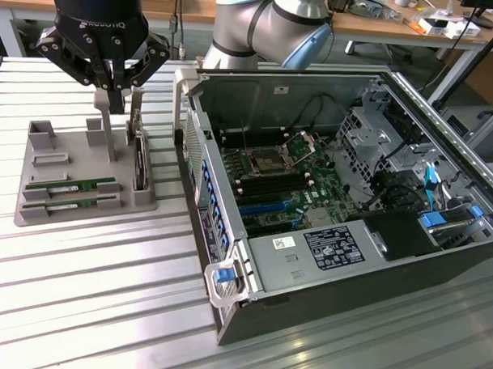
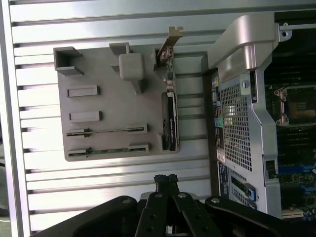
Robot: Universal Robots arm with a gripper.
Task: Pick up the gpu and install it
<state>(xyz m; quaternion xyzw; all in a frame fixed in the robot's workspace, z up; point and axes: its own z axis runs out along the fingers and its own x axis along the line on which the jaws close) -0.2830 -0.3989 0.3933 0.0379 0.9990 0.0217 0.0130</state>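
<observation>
A long narrow green board stick is seen lying on edge in a slot of the grey holder point(image 1: 35, 213), and a second stick of the same kind point(image 1: 74, 201) is seated in the slot just beside it, the two set parallel. In the wrist view the same two sticks are seen as thin lines across the holder point(image 2: 113, 106). The gpu, an upright dark card with a metal bracket point(image 1: 139, 152), is held on edge along the holder's side that faces the computer case point(image 1: 347, 313). A grey post point(image 1: 107, 127) is raised from the holder between the sticks and the card. The gripper point(image 1: 113, 86) is hung above this post and apart from the sticks; its fingers are pressed together and nothing is held between them. The case is laid open on its side at the exterior view's right, just beside the holder, with the motherboard point(image 1: 271, 181) exposed inside. Holder and case are both borne on a ribbed metal table point(image 1: 88, 308).
</observation>
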